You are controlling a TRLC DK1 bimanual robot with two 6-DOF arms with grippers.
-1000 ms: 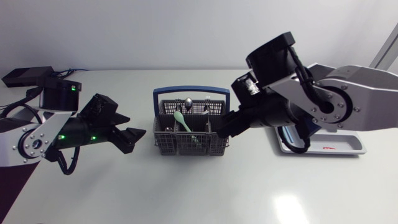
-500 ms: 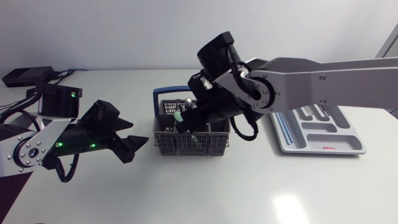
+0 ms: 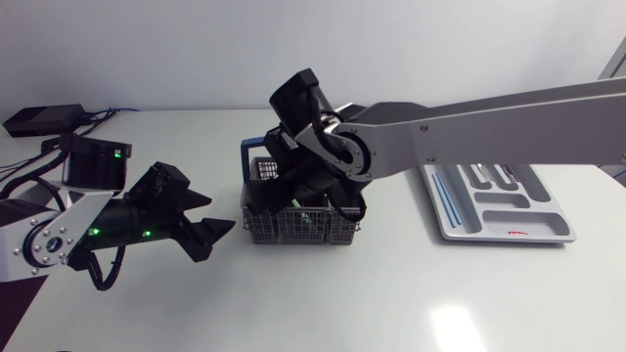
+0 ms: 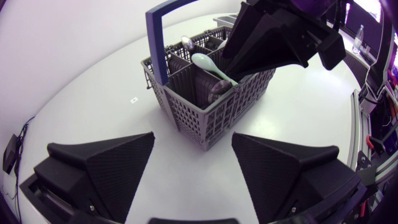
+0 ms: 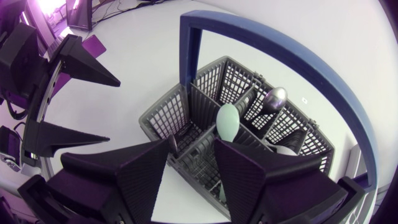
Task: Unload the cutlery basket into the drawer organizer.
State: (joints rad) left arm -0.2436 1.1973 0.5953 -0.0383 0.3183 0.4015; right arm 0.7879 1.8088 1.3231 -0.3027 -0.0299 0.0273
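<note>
Since the cutlery has to be lifted out from above, the right gripper (image 5: 191, 157) hangs directly over the basket (image 3: 293, 231). Its two fingers are apart and point down into the compartments. A pale green spoon (image 5: 227, 122) stands bowl-up in a middle compartment just ahead of those fingers, so it looks like the piece being lined up. Whether a finger already touches it I cannot tell. A silver spoon (image 5: 274, 98) stands in a compartment further back, near the blue handle (image 5: 190, 56).

The left gripper (image 4: 193, 140) is held well above the table, off to the side of the basket, with its fingers spread wide and holding nothing. I judge it waits there out of the way, or ready to steady the basket. The organizer tray (image 3: 509, 217) lies well apart, toward the right side of the table (image 3: 391, 303). That is probably why the right arm, the one nearer to it, does the picking.

From overhead, the right arm covers most of the basket and hides its own fingers and the green spoon. Only that view shows the tray, with what look like a few pieces in its far slots. The right wrist view alone shows the open gap between the fingers and the spoon's bowl ahead of them. The left wrist view adds the side-on look: the right gripper leans in over the rim, and the basket stands flat on the table.
</note>
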